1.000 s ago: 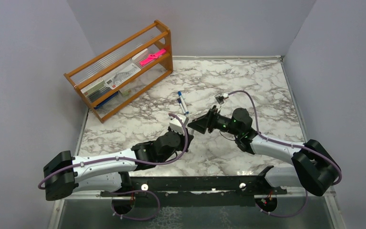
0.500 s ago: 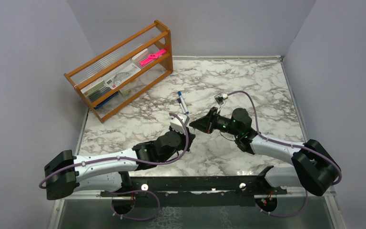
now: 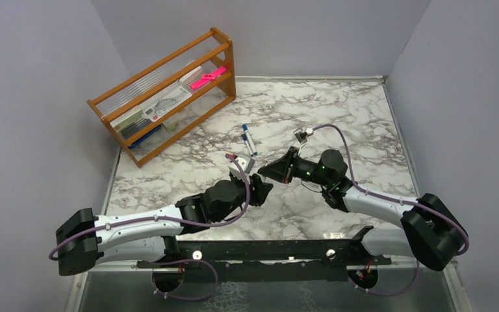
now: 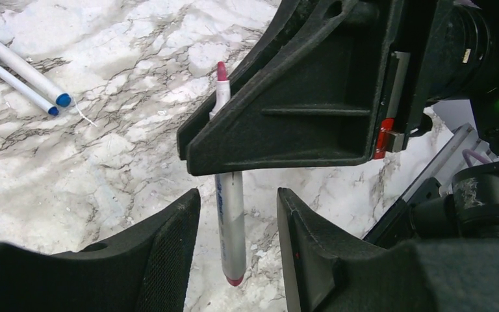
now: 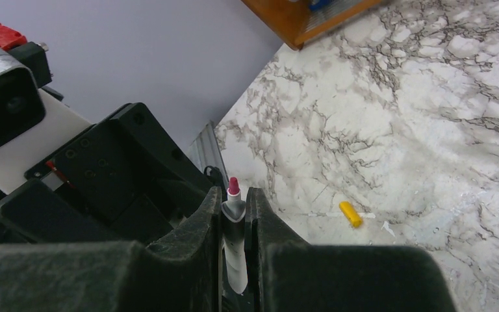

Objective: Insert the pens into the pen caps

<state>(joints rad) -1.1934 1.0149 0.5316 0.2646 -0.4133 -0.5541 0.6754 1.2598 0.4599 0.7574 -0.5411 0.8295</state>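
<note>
Pinching a red-tipped pen [image 4: 229, 221], the right claw [image 5: 234, 201] holds it between the spread fingers of the left claw [image 4: 236, 201] (no contact); a yellow cap [image 5: 350, 214] lies lower right.

White marble table [image 3: 364, 117] with grey-brown veins, white red-tipped pen [image 4: 229, 221] with blue print, two white pens [image 4: 23, 68] with blue ends, yellow cap [image 5: 350, 214], black left gripper [image 4: 234, 201] and right gripper [image 5: 234, 195], orange-brown rack [image 3: 166, 80], bright pink object [image 3: 208, 77], lavender-grey walls [image 3: 32, 78]

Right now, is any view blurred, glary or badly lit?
Top external: evenly lit, sharp, soft shadows only. Left wrist: red-tipped pen crisp, left fingers dark. Right wrist: right fingers slightly soft, yellow cap sharp.
</note>
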